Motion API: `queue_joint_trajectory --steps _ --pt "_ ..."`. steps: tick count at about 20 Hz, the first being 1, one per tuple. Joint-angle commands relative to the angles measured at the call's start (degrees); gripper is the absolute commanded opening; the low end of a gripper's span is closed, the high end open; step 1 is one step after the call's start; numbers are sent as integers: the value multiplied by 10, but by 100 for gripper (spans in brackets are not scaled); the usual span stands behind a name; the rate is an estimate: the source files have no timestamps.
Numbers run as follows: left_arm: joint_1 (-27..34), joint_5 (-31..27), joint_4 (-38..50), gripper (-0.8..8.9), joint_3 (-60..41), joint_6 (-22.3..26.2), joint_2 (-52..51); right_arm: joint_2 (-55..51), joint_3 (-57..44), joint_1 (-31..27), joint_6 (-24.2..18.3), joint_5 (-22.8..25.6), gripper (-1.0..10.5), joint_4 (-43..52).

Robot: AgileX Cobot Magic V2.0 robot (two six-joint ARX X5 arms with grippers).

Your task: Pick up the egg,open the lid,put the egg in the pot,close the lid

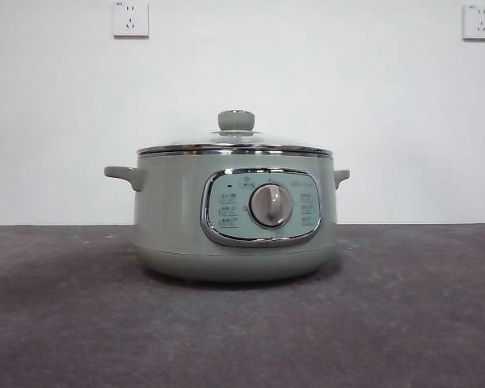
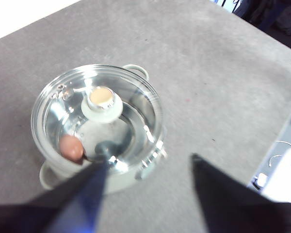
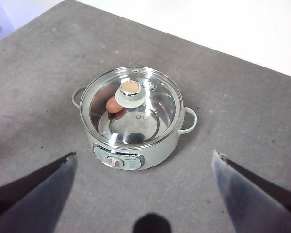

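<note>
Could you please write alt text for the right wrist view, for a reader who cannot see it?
A sage-green electric pot sits on a grey table with its glass lid closed and a brown egg visible inside. The right gripper hangs above it, fingers wide apart, holding nothing.

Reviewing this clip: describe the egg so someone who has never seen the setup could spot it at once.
On the grey table stands one pale green pot, closed by a glass lid with a green knob. Look down through the glass: the egg lies on the pot's shiny floor, off to one side. It is the only small reddish-brown oval there.
</note>
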Motion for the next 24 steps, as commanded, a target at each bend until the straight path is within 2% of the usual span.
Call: queue_joint_trajectory --steps 1,2,7,9,19,21,23,24 --pt "2 2 -14 -7 -1 2 -23 2 -3 0 0 -1 134 -14" --pt "2 2 -19 -7 -1 2 -33 3 -3 0 -14 -2 -20 -14" --pt "2 3 -31 -7 -1 1 -59 5 -3 0 -12 -5 -11 -14" --pt "2 2 -32 -4 -1 -2 -60 5 -3 0 9 3 2 -14" --pt "2 2 -21 -4 -1 -3 -57 28 -3 0 8 5 2 -14" --pt "2 2 -15 -4 -1 11 -56 33 -3 0 8 5 2 -14" --pt "3 0 -19 -4 -1 -13 -56 39 -3 0 8 5 2 -14" --pt "6 -2 -13 -4 -2 -5 -58 41 -3 0 8 7 2 -14"
